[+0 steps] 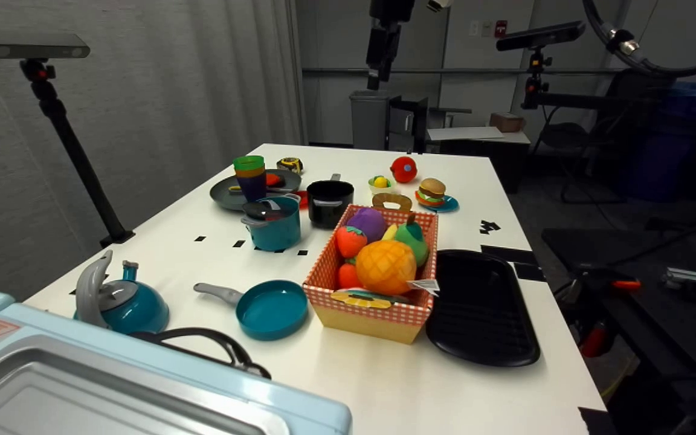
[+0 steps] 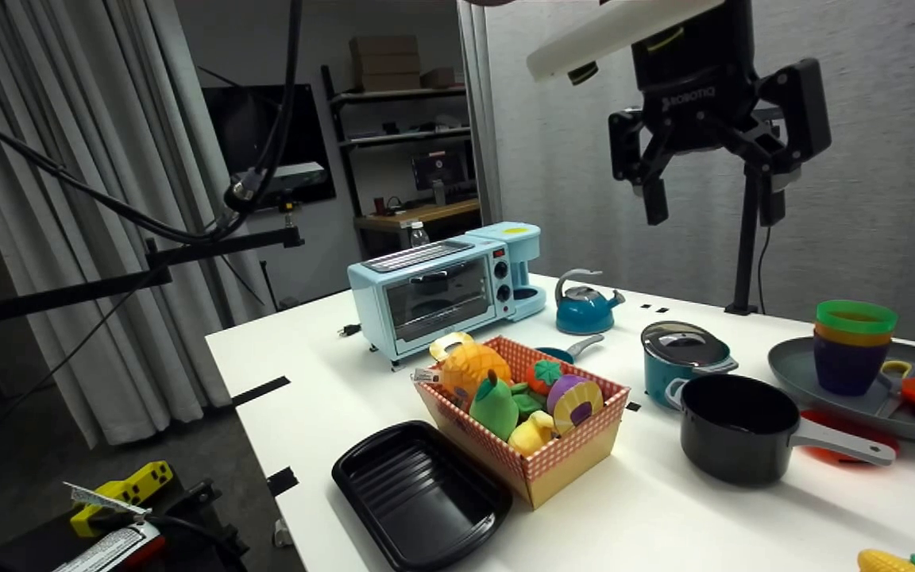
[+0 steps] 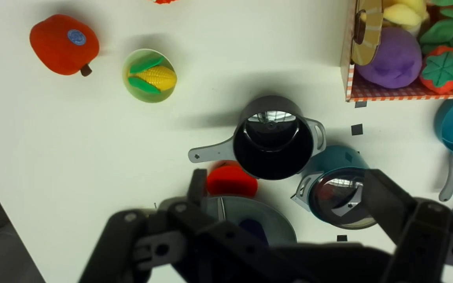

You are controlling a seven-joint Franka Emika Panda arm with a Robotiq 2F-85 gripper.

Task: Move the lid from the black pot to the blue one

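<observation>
In an exterior view, on a white table (image 1: 475, 393): atop the teal pot (image 1: 280, 234), a dark lid (image 1: 257, 210); just beside, the black pot (image 1: 324, 215). Nearer: teal kettle (image 1: 138, 309), teal frying pan (image 1: 271, 309), red-checked basket (image 1: 363, 321) of toy fruit (image 1: 386, 266) beside a black tray (image 1: 479, 305). High up, a downward-pointing black gripper (image 1: 378, 76).

Long white table (image 1: 444, 393) is being shot lengthwise in an exterior view, from over the boxy pale-blue toaster oven (image 1: 124, 386). That oven's dark glass door (image 2: 438, 298) is being faced from way down the table in an exterior view. Round black pot (image 3: 273, 137) is being seen kinda top-down from the wrist. Red-checked rectangular basket (image 2: 573, 477) is being shared by all three.
</observation>
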